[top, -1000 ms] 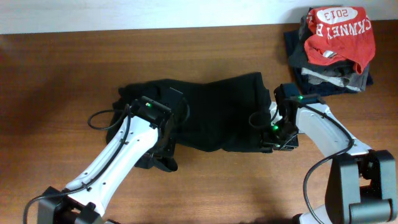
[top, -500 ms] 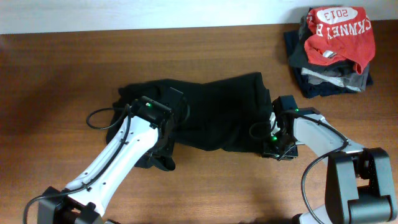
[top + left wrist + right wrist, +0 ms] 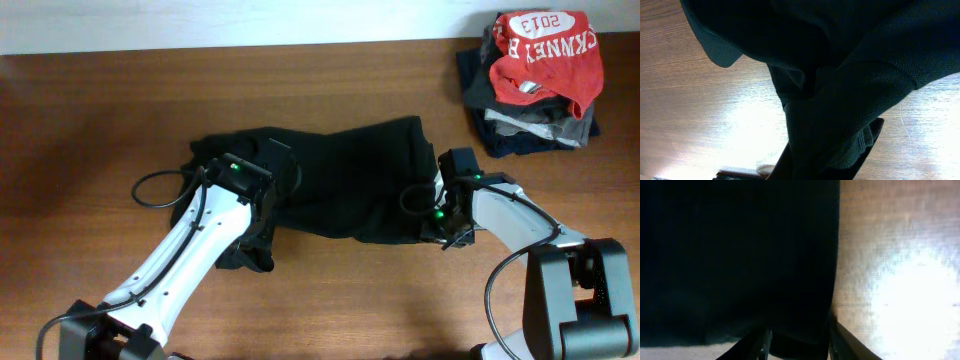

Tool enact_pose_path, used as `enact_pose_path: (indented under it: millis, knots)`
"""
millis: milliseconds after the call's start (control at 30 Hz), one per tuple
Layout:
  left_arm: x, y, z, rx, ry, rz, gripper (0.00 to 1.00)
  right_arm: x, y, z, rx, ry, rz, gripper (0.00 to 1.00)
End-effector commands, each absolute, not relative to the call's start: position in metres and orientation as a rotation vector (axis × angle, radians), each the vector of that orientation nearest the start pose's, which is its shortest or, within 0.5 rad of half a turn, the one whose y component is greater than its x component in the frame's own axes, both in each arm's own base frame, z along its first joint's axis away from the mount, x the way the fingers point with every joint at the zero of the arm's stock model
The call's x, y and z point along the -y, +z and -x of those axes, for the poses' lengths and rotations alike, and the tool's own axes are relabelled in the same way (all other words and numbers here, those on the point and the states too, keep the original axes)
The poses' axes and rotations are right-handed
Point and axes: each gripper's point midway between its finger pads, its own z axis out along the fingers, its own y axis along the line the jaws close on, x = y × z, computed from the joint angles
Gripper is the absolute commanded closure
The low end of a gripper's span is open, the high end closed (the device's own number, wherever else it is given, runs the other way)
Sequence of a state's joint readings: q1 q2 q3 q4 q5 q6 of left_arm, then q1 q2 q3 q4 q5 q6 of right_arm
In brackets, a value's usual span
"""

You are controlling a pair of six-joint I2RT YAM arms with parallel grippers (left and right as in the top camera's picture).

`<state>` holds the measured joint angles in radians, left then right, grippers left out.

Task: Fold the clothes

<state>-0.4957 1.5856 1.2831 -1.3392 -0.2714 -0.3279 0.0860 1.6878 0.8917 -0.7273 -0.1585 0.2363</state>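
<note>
The black shirt (image 3: 345, 180) lies crumpled in the middle of the wooden table. My left gripper (image 3: 257, 250) is at the shirt's lower left edge and is shut on a bunch of its fabric. In the left wrist view the black cloth (image 3: 840, 100) hangs from the jaws above the table and hides them. My right gripper (image 3: 438, 228) is at the shirt's lower right corner. In the right wrist view its two fingers (image 3: 797, 342) stand apart, with the shirt's edge (image 3: 740, 255) between them.
A stack of folded grey and navy garments (image 3: 530, 125), with a red shirt printed "2013" (image 3: 545, 50) on top, sits at the back right corner. Bare wood (image 3: 90, 120) lies left of and in front of the black shirt.
My right gripper has moved down to the shirt's corner. My left arm has shifted a little up and left with the cloth in its grip.
</note>
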Motion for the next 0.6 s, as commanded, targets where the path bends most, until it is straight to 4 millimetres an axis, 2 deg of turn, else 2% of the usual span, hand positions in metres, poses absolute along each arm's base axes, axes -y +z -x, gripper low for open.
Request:
enact_pose_path:
  millis: [0, 67, 133, 167, 367, 567]
  knots:
    - [0.080, 0.133, -0.256, -3.015, 0.434, -0.275, 1.00, -0.055, -0.003, -0.278, -3.082, 0.280, -0.229, 0.58]
    - [0.080, 0.133, -0.256, -3.015, 0.434, -0.275, 0.99, -0.056, -0.003, -0.281, -3.070, 0.290, -0.234, 0.59]
    - [0.080, 0.133, -0.256, -3.014, 0.434, -0.275, 0.99, -0.057, -0.003, -0.282, -3.066, 0.296, -0.237, 0.77]
    - [0.080, 0.133, -0.256, -3.015, 0.434, -0.275, 0.99, -0.057, -0.003, -0.282, -3.067, 0.298, -0.237, 0.95]
    - [0.076, 0.137, -0.252, -3.036, 0.447, -0.267, 0.99, -0.055, 0.002, -0.268, -3.116, 0.316, -0.299, 0.96]
    - [0.058, 0.159, -0.255, -3.072, 0.416, -0.118, 0.99, -0.037, 0.041, -0.259, -3.119, 0.317, -0.360, 0.96]
